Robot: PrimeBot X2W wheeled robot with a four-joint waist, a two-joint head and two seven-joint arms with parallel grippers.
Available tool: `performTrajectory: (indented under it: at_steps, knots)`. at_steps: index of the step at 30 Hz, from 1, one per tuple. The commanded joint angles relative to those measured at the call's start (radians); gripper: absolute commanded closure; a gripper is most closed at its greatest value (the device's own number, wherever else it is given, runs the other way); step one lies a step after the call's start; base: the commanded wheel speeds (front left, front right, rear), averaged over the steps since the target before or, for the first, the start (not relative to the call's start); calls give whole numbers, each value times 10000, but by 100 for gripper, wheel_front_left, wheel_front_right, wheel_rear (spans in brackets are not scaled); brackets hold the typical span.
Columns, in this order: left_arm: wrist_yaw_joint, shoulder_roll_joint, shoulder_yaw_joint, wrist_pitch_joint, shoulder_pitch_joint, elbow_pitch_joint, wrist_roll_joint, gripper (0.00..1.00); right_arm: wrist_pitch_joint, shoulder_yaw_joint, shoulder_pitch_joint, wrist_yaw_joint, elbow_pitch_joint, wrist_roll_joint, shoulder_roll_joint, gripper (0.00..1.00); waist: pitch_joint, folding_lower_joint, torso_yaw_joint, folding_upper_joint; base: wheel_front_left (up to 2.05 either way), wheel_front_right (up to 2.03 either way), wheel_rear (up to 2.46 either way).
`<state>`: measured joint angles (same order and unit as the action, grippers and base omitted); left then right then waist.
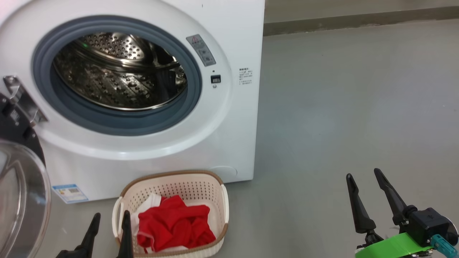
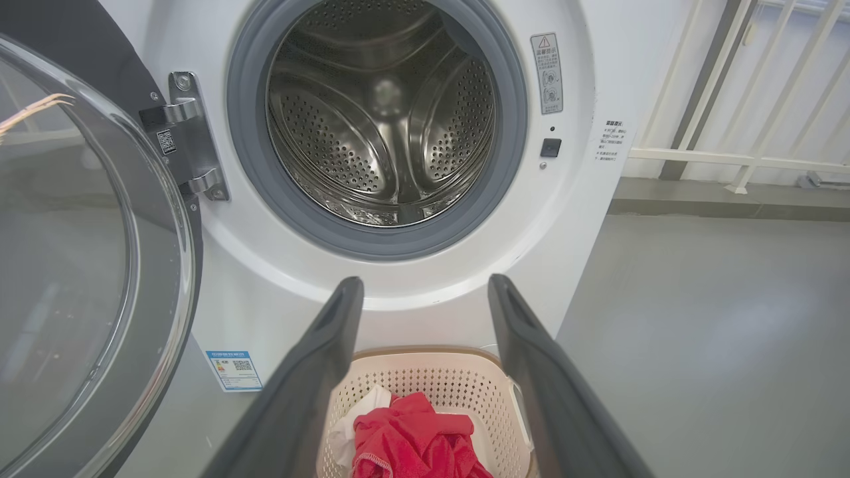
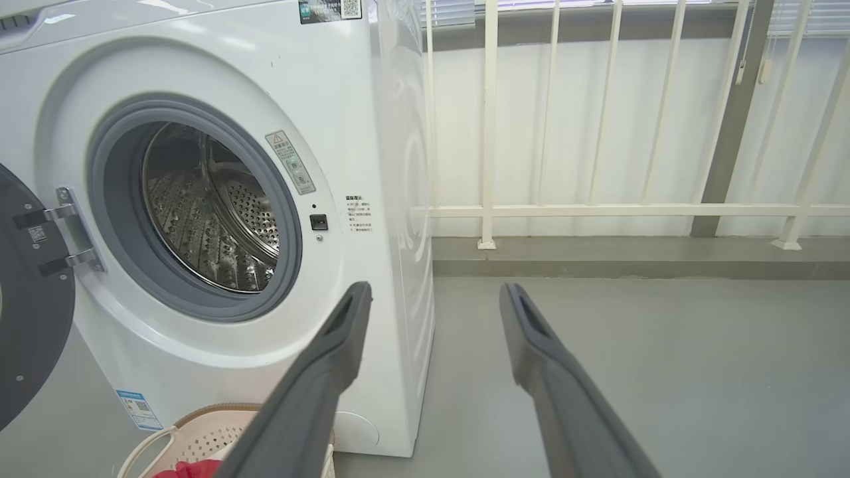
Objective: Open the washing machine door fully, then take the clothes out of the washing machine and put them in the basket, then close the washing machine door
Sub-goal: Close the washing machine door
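The white washing machine [image 1: 236,32] [image 2: 584,219] [image 3: 372,133] fills the left of the head view, its steel drum [image 1: 118,71] [image 2: 385,126] bare of cloth. Its door [image 1: 21,193] [image 2: 86,265] [image 3: 26,299] hangs swung open at the left. On the floor before the machine stands the cream basket [image 1: 208,182] [image 2: 485,392] [image 3: 199,431], holding the red clothes [image 1: 175,222] [image 2: 412,438] with white trim. My left gripper [image 1: 109,218] [image 2: 425,292] hovers open just left of the basket. My right gripper [image 1: 364,175] [image 3: 435,295] stays open over bare floor at the lower right.
Grey floor [image 1: 358,107] stretches to the right of the machine. A cream railing [image 3: 597,211] on a low kerb runs along the far side, behind and to the right of the machine.
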<state>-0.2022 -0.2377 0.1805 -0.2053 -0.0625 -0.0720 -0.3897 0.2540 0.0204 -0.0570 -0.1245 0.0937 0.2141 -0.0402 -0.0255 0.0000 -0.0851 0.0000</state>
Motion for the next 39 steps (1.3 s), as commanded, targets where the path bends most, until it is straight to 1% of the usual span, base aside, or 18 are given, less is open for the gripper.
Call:
performTrajectory:
  at_steps: [1,6,12,28,33,39]
  knots:
    - [-43,-184,-345,-43,281,292,7,0,-15,-203,134,-62,-280,-104,-100,0,26,0,30,0,-197,197,0]
    - [70,-173,-284,-99,334,430,-72,0,-36,-219,156,-62,-301,-125,-100,0,71,0,85,0,-156,156,0]
    - [-65,-189,-236,-135,367,503,61,0,-61,-242,188,-62,-337,-146,-100,0,145,0,132,0,-81,81,0]
    - [-36,-175,-175,-336,468,339,72,0,-81,-265,191,-62,-324,-158,-100,0,50,0,236,0,-4,4,0]
    - [-71,-191,-150,-365,470,373,127,0,-81,-300,201,-62,-349,-164,-100,0,18,0,369,0,0,0,0]
    - [-265,-259,-125,-327,482,564,289,0,-77,-351,230,-62,-396,-164,-100,0,25,0,743,0,0,0,0]
